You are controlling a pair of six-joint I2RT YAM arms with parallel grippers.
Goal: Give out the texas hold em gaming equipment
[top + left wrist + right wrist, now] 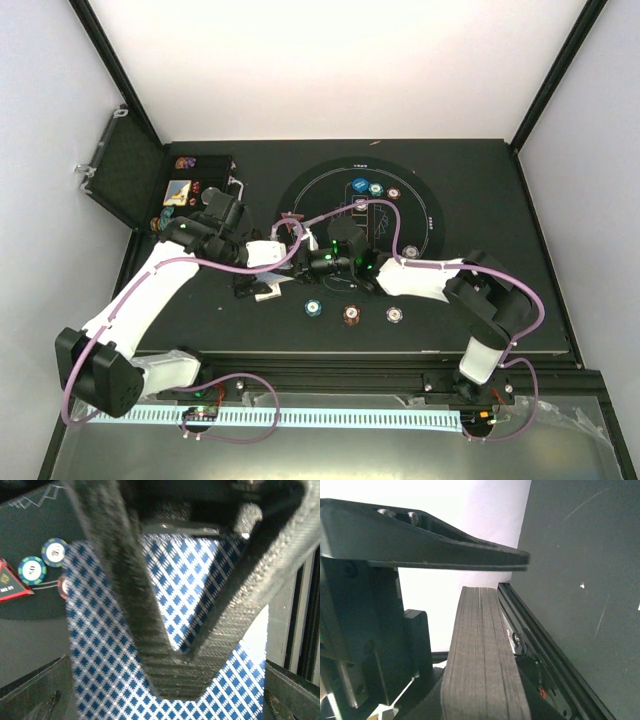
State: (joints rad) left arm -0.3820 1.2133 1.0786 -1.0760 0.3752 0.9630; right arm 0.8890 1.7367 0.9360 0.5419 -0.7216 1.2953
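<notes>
At the 8 o'clock edge of the big round black mat with white printed lines [320, 195], the left gripper [172, 680] and the right gripper [312, 264] meet tip to tip. In the left wrist view, the two black ridged fingers [115, 580] stand wide apart at the lower corners, on either side of the card stack. A V-shaped finger of the right gripper lies across the blue-and-white diamond-patterned card back [100, 655] that fills the view behind it. Whether the left fingers pinch the stack or only stand beside it cannot be told.

In the right wrist view, a thick grey stack of small playing cards [480, 660] is seen edge-on below the upper black finger [445, 547], with a bright gap between the two. The lower finger is hidden, so whether this gripper clamps the stack cannot be told.

From above, three striped poker chips sit in a row toward 6 o'clock from the mat's centre: a teal chip [313, 306], a red-brown chip [351, 315] and a white chip [394, 314]. Near 12 o'clock lie a blue round button [360, 186], a second teal chip [376, 188] and a second red-brown chip [393, 193]. Another white chip [411, 252] lies toward 4 o'clock. Off the mat at 10 o'clock stands the open black hinged case [130, 170], with more chips in its tray.
</notes>
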